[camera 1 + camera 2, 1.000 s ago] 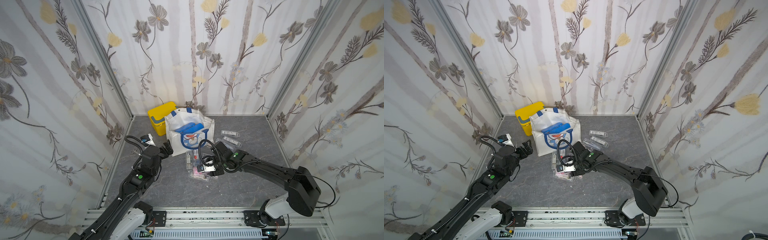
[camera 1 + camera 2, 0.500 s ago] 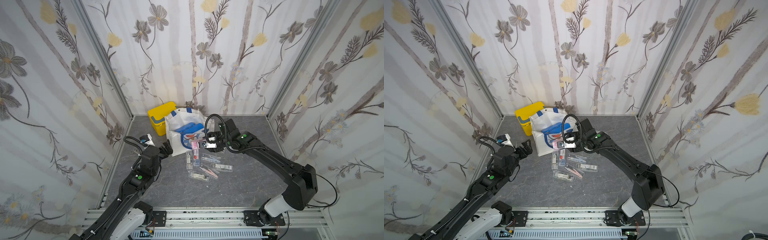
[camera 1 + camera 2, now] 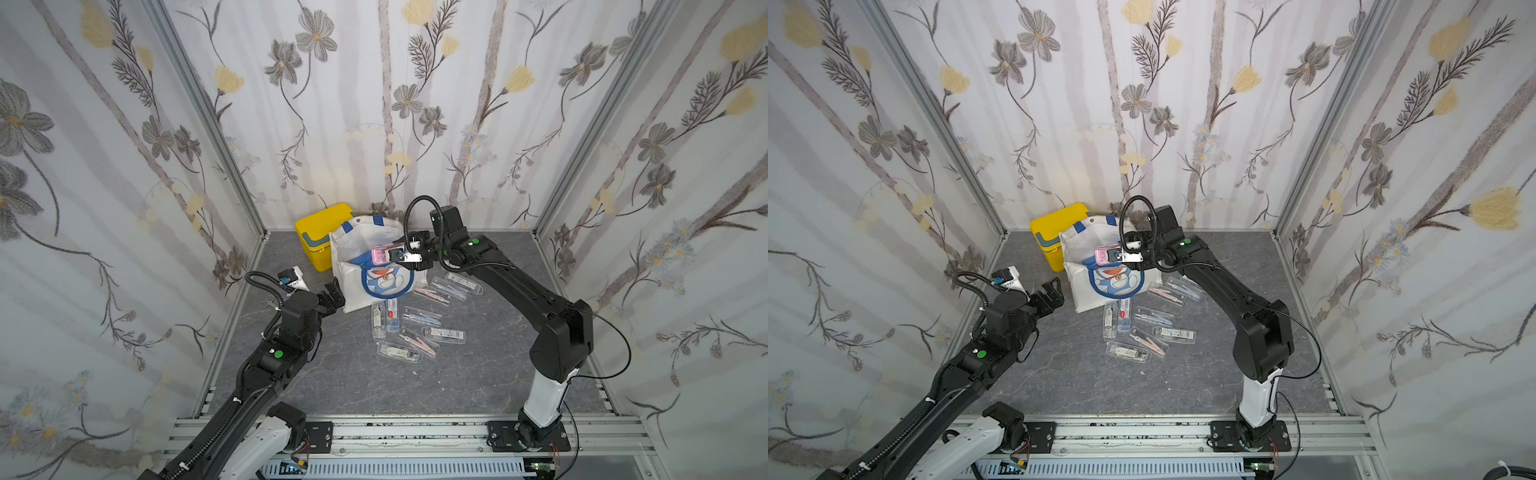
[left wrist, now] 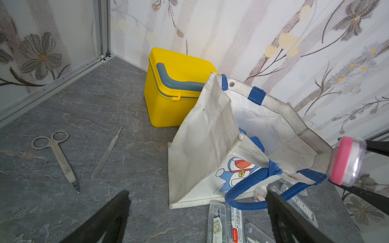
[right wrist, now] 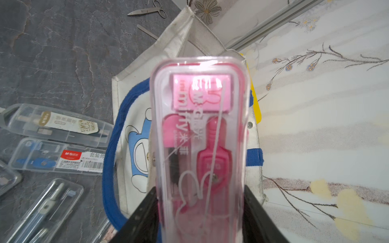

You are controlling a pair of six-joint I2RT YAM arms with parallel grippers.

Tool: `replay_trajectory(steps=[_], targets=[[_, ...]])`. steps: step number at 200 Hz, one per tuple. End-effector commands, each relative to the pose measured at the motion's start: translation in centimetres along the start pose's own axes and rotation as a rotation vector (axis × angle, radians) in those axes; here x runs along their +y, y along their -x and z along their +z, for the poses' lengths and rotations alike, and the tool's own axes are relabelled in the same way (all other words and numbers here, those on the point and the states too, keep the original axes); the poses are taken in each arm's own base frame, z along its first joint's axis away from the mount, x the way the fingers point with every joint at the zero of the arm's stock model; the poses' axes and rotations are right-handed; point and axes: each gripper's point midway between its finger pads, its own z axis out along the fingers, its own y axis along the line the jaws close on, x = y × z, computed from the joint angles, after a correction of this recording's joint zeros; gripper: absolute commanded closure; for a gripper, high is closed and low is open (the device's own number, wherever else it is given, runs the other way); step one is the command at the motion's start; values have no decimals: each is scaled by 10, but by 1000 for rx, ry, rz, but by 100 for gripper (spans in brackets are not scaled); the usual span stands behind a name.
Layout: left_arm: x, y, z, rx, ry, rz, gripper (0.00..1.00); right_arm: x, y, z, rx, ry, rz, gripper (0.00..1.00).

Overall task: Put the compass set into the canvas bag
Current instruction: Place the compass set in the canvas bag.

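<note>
The right jaws are clamping one end of the pink compass set (image 5: pixel 200 126) across its narrow sides. The left jaws are hanging wide apart and empty, low in the left of both top views, just beside the bag's near corner.

The grey worktop (image 3: pixel 353 386) is filling the lower half of both top views. At its far edge, centre frame, the canvas bag (image 3: pixel 351 286) is standing upright with its mouth gaping, and the yellow box (image 3: pixel 316 237) is sitting just behind it to the left.

The compass set (image 3: pixel 380 254) is hanging in the air over the front rim of the bag's mouth, not yet inside. Its free end is pointing across the opening.

Other clear cases (image 3: pixel 442 333) are lying scattered right of and below the bag. Scissors (image 4: pixel 54 151) and a thin metal blade handle (image 4: pixel 107 153) are resting at the left of the left wrist view.

The case looks light, stiff and slick, so an end grip probably lets it swing or slip. A hold nearer the middle, on the same narrow sides, would be steadier. The bag walls look soft and may fold if the case is pressing on the rim.
</note>
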Motion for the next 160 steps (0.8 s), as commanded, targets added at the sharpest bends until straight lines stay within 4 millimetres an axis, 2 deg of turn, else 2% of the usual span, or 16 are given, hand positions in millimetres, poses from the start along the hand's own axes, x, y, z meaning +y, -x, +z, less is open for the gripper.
replay_trajectory(steps=[1, 30, 47, 110, 160], targets=[[-1, 6, -2, -16, -1, -23, 0, -26, 10, 11, -93, -70, -16, 51], [-2, 4, -2, -6, -10, -35, 0, -39, 5, 30, -120, -101, -13, 51], [-2, 0, -2, 5, -15, -41, 0, -39, 0, 43, -131, -104, -10, 51], [2, -7, -1, 15, -16, -49, 0, -24, -35, 86, -85, -81, 45, 51], [2, -9, 2, 12, -18, -38, 0, -10, -67, 102, 42, -42, 40, 50]])
